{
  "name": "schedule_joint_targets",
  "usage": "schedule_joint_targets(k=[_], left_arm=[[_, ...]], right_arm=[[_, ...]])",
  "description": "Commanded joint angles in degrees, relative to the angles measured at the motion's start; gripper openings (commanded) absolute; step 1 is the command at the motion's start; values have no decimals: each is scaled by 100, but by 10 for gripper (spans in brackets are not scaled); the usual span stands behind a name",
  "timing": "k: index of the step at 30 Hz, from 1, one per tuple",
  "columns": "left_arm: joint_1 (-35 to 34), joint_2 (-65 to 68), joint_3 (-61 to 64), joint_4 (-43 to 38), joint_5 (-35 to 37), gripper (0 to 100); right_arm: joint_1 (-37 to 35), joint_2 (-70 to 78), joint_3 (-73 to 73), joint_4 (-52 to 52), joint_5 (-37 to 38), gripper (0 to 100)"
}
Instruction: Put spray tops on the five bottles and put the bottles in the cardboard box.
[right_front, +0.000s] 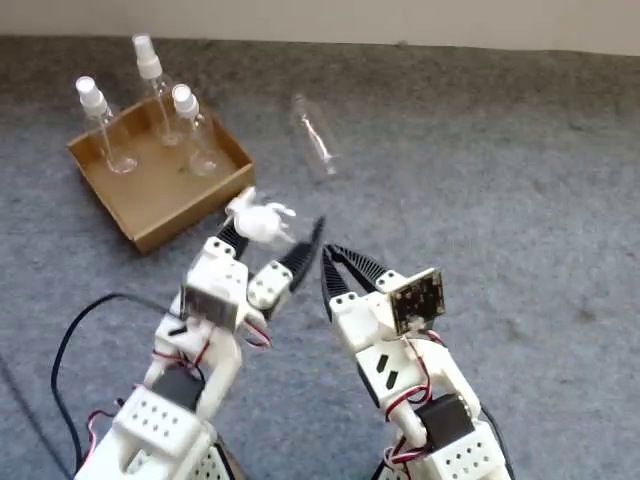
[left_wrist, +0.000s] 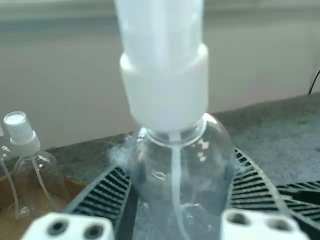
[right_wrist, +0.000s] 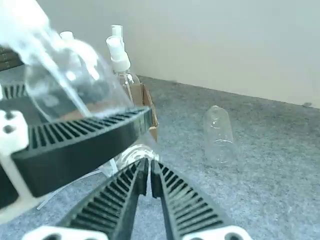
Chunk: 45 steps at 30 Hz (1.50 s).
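Far left on grey carpet (right_front: 500, 200), cardboard box (right_front: 190, 218) holding three upright spray-topped bottles (right_front: 198, 140). Right of the box, apart from it, lying on its side, topless bottle (right_front: 313, 140). Just near of the box's right corner, left gripper (right_front: 275, 235) clamped around a white-topped bottle (right_front: 258, 220). Close beside, right gripper (right_front: 325, 255) with fingertips pressed together, holding nothing

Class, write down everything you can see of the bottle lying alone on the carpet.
The bottle is clear and plastic-looking, slim with rounded shoulders. It looks empty and has no spray top. It lies on its side on the grey carpet, off to one side of the cardboard box and well apart from it. Only the carpet touches it.
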Motion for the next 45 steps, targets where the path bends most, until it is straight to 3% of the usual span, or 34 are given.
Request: schedule_joint_targets(k=[1,13,18,22,28,31,45], left_arm=[[-347,-110,-101,105,70,81],[-2149,-57,-760,167,70,81],[-2818,-40,-1525,1486,70,81],[-2967,-40,-2316,2734,70,81],[-3187,-31,-2985,3279,53,81],[-3178,-31,-3081,3534,53,81],[-3178,-13,-3169,3631,-299,81]], right_arm=[[127,-163,787,-224,62,11],[127,-163,787,-224,35,11],[154,-163,787,-57,53,11],[154,-163,787,1367,62,11],[136,-189,778,5077,35,9],[145,-163,804,4541,62,9],[145,-163,804,4919,62,9]])
